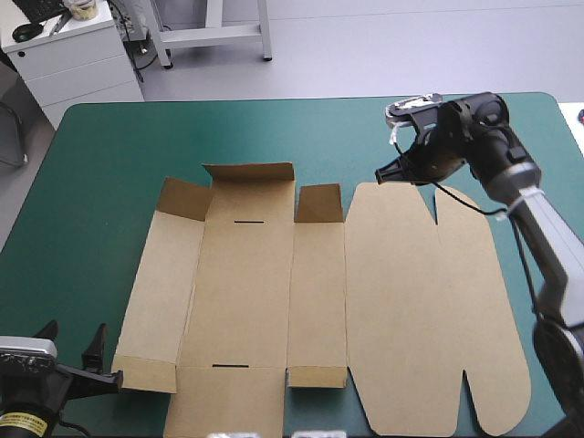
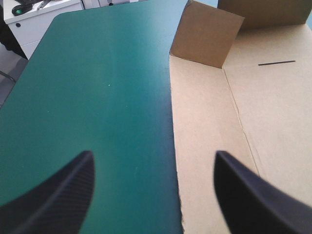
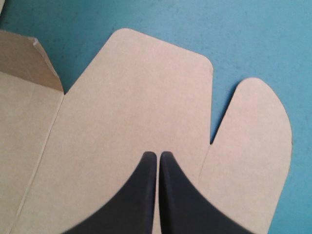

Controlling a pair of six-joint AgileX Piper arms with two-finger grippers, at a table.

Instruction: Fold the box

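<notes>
Between my left gripper's (image 2: pixel 152 195) fingers nothing is held: they stand wide apart, one over the bare cover (image 2: pixel 87 97) and the other over the box (image 2: pixel 219 126), so that its left edge runs between them. I judge this is the stance for taking that side wall and raising it.

My right gripper (image 3: pixel 157 156) is closed to one point and grips nothing. It hangs over the rounded lid panel near the far right of the sheet. I think such a closed tip serves to press the board down while the other side is lifted, but it does not touch it yet.

Farther out, the box lies spread in the middle of the table, almost all flat. Only the small flaps (image 1: pixel 248 175) at its far edge stand up a little, so the folding is hardly begun.
</notes>
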